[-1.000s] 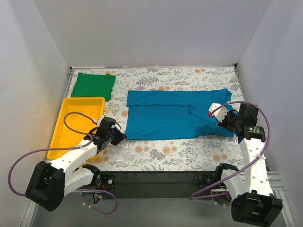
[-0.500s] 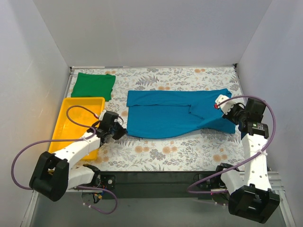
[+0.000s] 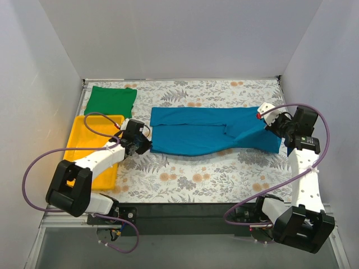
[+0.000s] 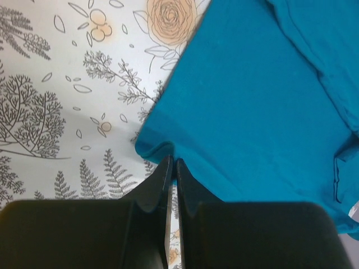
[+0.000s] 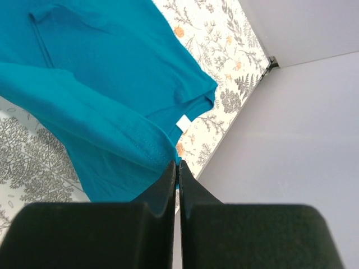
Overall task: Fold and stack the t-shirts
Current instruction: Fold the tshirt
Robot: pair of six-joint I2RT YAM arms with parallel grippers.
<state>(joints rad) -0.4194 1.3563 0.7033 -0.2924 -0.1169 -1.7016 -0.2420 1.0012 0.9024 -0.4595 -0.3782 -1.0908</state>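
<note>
Cloth first: the blue t-shirt (image 3: 207, 131) lies spread sideways across the middle of the flowered counter (image 3: 224, 176), with its near edge running in a shallow wave from one hand to the other.

The left hand (image 3: 147, 147) sits at the shirt's near-left corner. In the left wrist view (image 4: 173, 163) its two dark fingers are pressed tight together, with the corner of the blue t-shirt (image 4: 252, 101) caught at their tips — a pinch on the hem.

The right hand (image 3: 269, 119) is at the opposite end, close to the right wall. Its fingers are likewise squeezed together (image 5: 177, 166) on a fold of the blue t-shirt (image 5: 101, 84), which drapes away from the tips. A small white label (image 5: 182, 122) shows at the neck opening.

The green t-shirt (image 3: 111, 101) lies folded flat in the far-left corner of the counter, apart from the blue one. Just in front of it, along the left edge, sits a yellow tray (image 3: 95, 134) — a purple cable (image 3: 90, 116) from the left arm loops over it.
</note>
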